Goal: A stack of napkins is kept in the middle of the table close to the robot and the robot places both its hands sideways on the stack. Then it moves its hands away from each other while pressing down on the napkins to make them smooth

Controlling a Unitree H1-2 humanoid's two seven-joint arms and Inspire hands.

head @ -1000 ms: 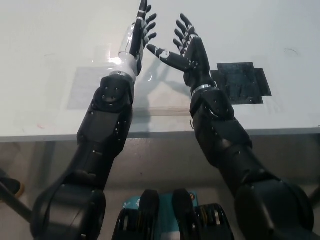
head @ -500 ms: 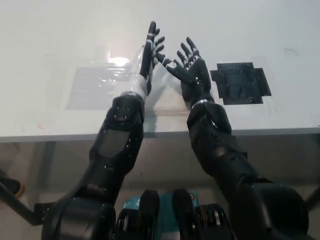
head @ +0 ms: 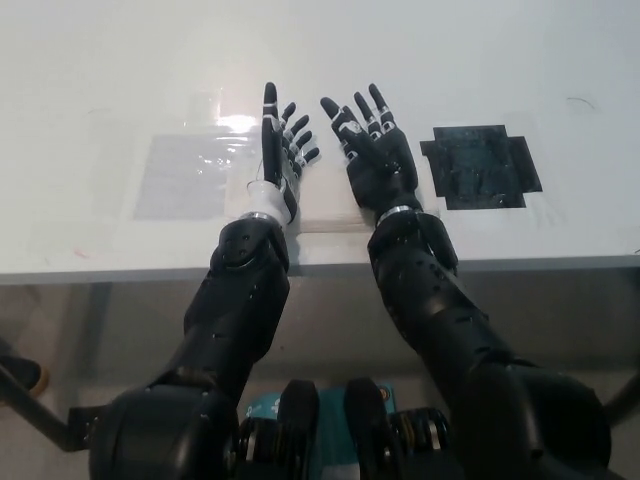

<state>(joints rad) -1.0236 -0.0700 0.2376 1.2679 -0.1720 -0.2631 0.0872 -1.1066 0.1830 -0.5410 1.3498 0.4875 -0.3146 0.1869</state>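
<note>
Looking down, I see both hands side by side over the napkins [head: 325, 205], a pale stack at the table's [head: 90, 90] near edge, middle. Left hand [head: 278, 160] and right hand [head: 372, 155] hold nothing, fingers spread apart. Contact with the stack is hard to judge. A black patch [head: 482, 165] lies just to the right.

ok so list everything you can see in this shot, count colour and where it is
white napkin stack: one, white, near table edge under and between the hands
white table: one, white, fills upper picture
black cross-shaped tape patch: one, black, on the table right of the right hand
clear grey rectangular patch: one, pale grey, on the table left of the left hand
shoe: one, dark, on the floor at lower left, partly seen
left hand: one, set on edge, open, over the stack
right hand: one, black, palm up, open, over the stack
</note>
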